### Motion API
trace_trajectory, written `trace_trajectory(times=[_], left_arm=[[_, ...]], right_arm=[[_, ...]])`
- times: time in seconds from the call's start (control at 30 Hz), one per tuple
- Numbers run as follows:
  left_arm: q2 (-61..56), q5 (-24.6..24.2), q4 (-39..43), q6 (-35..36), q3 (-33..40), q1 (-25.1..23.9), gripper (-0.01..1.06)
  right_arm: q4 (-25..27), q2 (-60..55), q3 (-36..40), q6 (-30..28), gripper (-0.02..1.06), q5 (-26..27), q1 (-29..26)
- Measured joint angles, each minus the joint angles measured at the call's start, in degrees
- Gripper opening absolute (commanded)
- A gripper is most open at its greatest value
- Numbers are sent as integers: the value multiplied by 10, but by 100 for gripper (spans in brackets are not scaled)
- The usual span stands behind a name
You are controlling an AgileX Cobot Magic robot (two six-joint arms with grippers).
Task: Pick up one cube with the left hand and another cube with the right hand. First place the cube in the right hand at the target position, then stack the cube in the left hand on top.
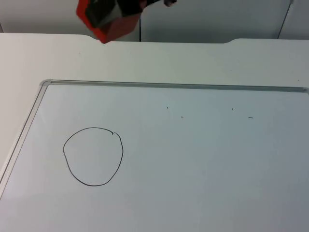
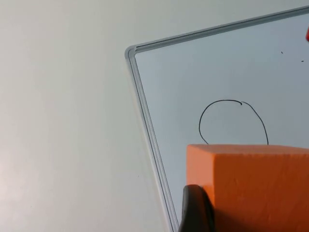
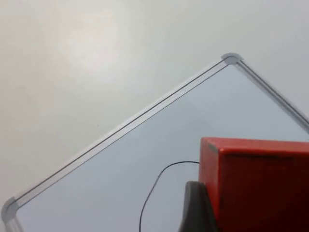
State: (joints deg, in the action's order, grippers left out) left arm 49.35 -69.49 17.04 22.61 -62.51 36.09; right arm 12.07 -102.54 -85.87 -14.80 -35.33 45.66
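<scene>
Both cubes are held: your right pincer (image 1: 113, 19) grips the red cube (image 1: 116, 26), your left pincer (image 2: 241, 212) the orange cube (image 2: 251, 188). Next, lower red onto the drawn circle (image 1: 93, 156).

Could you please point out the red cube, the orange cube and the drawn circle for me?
red cube (image 3: 260, 188): right wrist view, its front face.
orange cube (image 2: 256, 193): left wrist view, its front face.
drawn circle (image 1: 64, 153): top view, its left line.

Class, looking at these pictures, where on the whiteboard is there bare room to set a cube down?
The whiteboard lies bare: inside the drawn circle, and the wide stretch to its right. Nothing crowds it. The right gripper holds a red cube high above; the left gripper holds an orange cube.
</scene>
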Motion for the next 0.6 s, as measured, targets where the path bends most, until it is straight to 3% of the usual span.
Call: trace_trajectory(times=[0.27, 0.6], left_arm=[[0, 4, 0, 0, 0, 0, 0], [0, 10, 0, 0, 0, 0, 0]], right_arm=[[-42, -117, -126, 33, 0, -97, 15], [-81, -201, -152, 56, 0, -122, 37]])
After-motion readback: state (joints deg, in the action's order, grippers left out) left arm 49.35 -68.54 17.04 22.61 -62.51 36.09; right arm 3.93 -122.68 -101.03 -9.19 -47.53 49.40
